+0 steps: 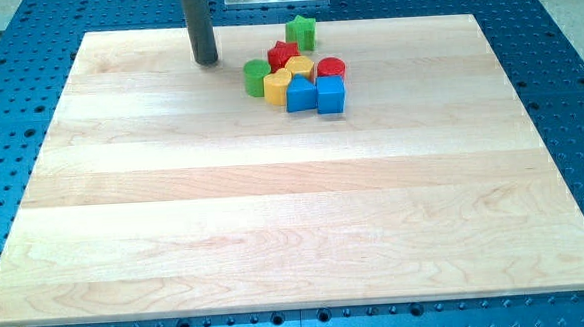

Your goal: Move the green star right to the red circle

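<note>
Single camera view of the wooden board (274, 204) on a blue perforated table (568, 79). My tip (206, 61), a bare rod end with nothing to spread or pinch, rests on the board near its top edge, touching no block. The green star (301, 30) stands to the tip's right and slightly toward the view's top, close to the board's top edge and apart from the other blocks. Further right of the tip and lower lies a tight cluster: green cylinder (256, 77), red star (283, 55), two yellow blocks (278, 85) (301, 67), whose shapes are unclear, a blue triangular block, a blue cube, and the red circle (331, 69) on the cluster's right side.

Progress: the task appears not yet done; the star is not yet beside the red circle, a gap separating them, and the tip has no contact with the star.

Remaining, as a judgement: the tip must reach the star's far side, then push it down and rightward to the circle.

Clearance: little board remains above the star, so approach there is tight. Open wood lies right of the cluster and across the whole lower board.
</note>
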`<state>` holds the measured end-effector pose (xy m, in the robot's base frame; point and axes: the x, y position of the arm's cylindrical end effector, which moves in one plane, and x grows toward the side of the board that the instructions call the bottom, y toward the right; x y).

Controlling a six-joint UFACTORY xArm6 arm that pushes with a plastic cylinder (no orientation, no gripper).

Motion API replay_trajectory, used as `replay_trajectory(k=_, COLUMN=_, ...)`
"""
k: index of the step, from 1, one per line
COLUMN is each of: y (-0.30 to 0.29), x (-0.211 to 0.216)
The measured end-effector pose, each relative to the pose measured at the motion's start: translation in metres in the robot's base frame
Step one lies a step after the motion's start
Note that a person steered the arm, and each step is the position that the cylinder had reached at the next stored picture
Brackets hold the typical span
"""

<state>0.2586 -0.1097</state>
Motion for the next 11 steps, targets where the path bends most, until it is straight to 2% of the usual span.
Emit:
replay_trajectory(k=3, y=-0.005, x=-0.016)
replay_trajectory(k=4, y=0.042, x=-0.021)
replay_trajectory(k=6, y=0.045, x=-0.053)
replay_trajectory(k=7, y=0.078, x=-0.061)
replay_trajectory(k=9, y=0.174, x=-0.044)
replay_trajectory(k=11, y=0.203, x=0.005)
